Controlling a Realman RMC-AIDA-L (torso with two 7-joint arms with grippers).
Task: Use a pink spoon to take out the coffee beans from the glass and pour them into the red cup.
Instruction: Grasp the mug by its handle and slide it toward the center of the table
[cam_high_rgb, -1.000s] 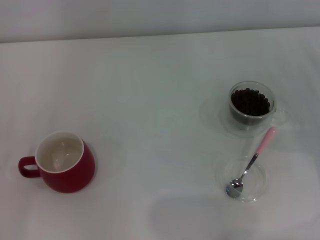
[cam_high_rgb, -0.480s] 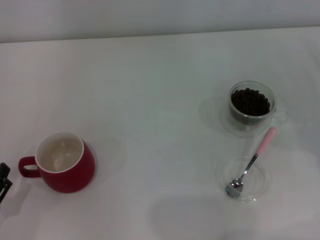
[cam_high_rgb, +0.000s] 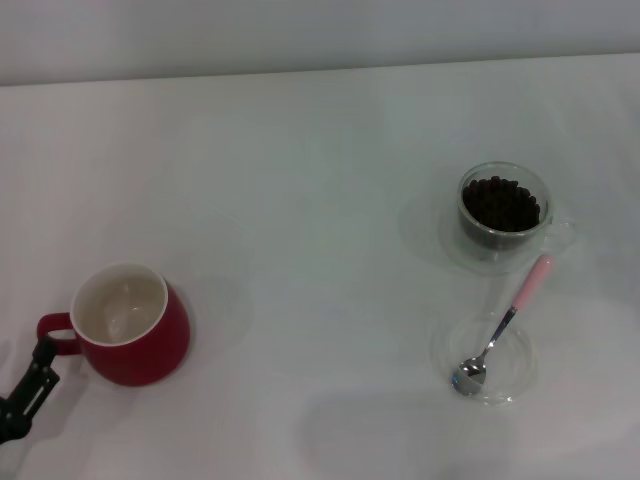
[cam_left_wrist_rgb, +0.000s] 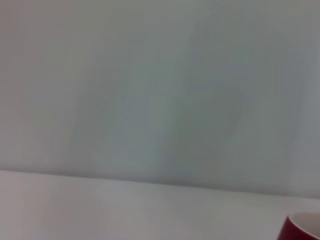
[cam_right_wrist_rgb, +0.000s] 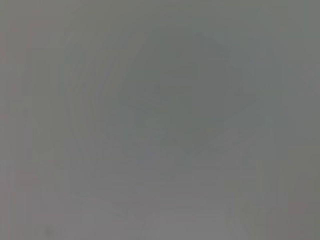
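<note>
The red cup (cam_high_rgb: 130, 322) stands at the near left of the white table, white inside, its loop handle pointing left. A corner of the red cup (cam_left_wrist_rgb: 302, 227) also shows in the left wrist view. My left gripper (cam_high_rgb: 30, 388) reaches in at the lower left edge, just below and left of the cup's handle. The glass (cam_high_rgb: 503, 211) with dark coffee beans (cam_high_rgb: 499, 203) stands at the right. Just in front of it, the pink spoon (cam_high_rgb: 505, 321) lies with its metal bowl in a flat clear dish (cam_high_rgb: 520, 372) and its pink handle toward the glass. The right gripper is out of view.
The table's back edge meets a pale wall (cam_high_rgb: 300, 35). The right wrist view shows only a plain grey surface.
My left gripper has come into the head view from the lower left and moved down toward the red cup's handle. Cup, glass and spoon have not moved.
</note>
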